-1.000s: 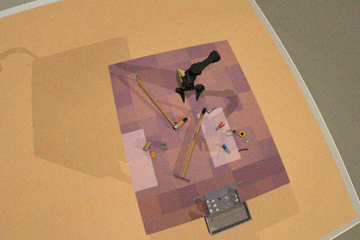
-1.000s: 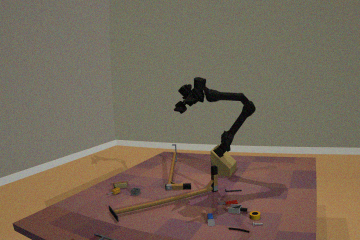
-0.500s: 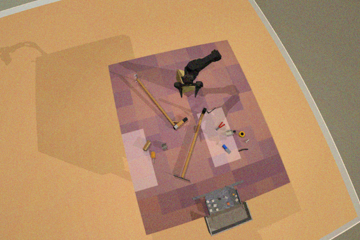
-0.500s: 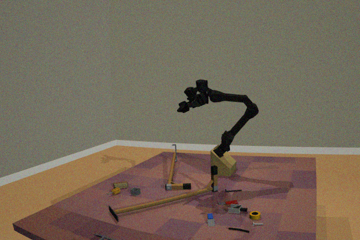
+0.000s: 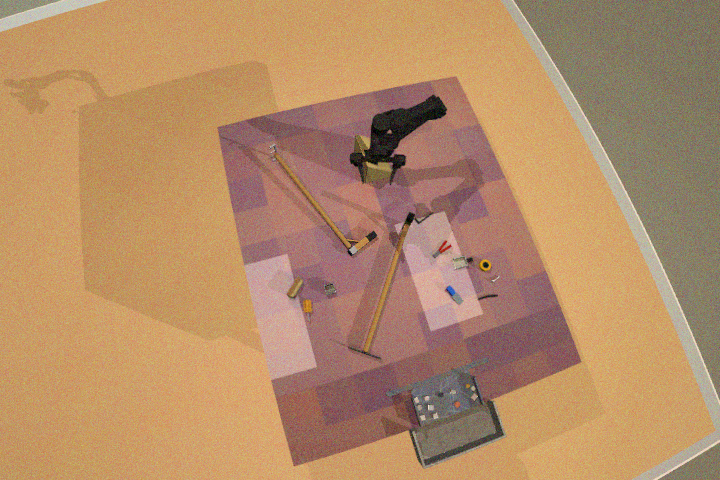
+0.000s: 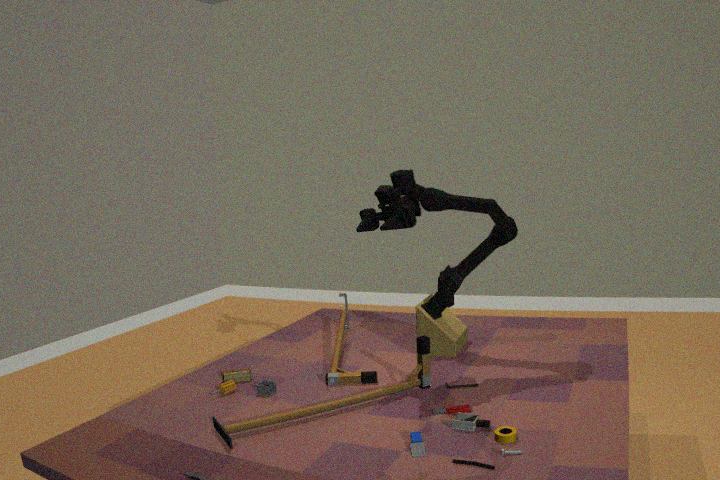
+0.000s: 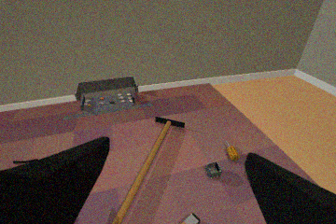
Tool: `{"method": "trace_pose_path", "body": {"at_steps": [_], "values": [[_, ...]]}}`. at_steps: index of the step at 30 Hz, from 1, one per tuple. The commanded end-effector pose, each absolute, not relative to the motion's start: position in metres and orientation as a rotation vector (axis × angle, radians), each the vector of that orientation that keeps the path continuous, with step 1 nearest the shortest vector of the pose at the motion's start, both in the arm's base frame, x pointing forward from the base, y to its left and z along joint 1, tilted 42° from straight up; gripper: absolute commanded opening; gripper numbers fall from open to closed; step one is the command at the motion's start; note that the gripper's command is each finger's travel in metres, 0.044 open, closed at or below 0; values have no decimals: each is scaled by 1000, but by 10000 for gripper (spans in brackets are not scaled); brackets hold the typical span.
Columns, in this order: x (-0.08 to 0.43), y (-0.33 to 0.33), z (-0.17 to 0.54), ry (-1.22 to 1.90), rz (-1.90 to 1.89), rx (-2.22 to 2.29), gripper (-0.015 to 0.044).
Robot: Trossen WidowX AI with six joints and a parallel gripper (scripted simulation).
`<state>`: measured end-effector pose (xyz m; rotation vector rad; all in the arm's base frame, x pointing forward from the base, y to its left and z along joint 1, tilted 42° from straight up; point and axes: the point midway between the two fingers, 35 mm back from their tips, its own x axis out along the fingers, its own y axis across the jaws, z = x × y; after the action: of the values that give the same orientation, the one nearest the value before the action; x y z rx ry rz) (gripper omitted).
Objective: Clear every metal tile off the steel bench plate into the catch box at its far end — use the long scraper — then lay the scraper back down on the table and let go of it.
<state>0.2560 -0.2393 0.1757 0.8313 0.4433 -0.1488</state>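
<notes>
My gripper (image 5: 378,180) (image 6: 375,228) (image 7: 178,151) is open and empty, high above the table near the arm's base. The long scraper (image 5: 389,280) (image 6: 321,406) (image 7: 145,170) lies on the table, its wooden shaft running from a raised black-tipped grip near the arm to a flat dark blade. The blue-grey steel plate (image 5: 444,409) (image 7: 103,108) is at the table's far end and bears several small tiles (image 5: 430,407), mostly white, some orange or dark. The grey catch box (image 5: 457,435) (image 7: 107,85) adjoins its outer end. The exterior view does not show plate or box.
A second wooden tool (image 5: 312,200) (image 6: 339,345) with a hooked metal end lies beside the scraper. Red-handled pliers (image 5: 439,252) (image 6: 457,409), a yellow ring (image 5: 485,264) (image 6: 505,434) and a blue-and-grey piece (image 5: 454,294) (image 6: 417,444) lie on the scraper's other side. A steel crossbar (image 5: 437,377) edges the plate.
</notes>
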Motion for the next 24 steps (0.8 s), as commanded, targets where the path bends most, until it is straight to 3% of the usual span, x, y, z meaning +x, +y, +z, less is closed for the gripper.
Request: {"method": "trace_pose_path", "body": {"at_steps": [1, 24], "values": [[244, -231, 173, 455, -134, 762, 440], [241, -232, 172, 456, -132, 752, 440]]}}
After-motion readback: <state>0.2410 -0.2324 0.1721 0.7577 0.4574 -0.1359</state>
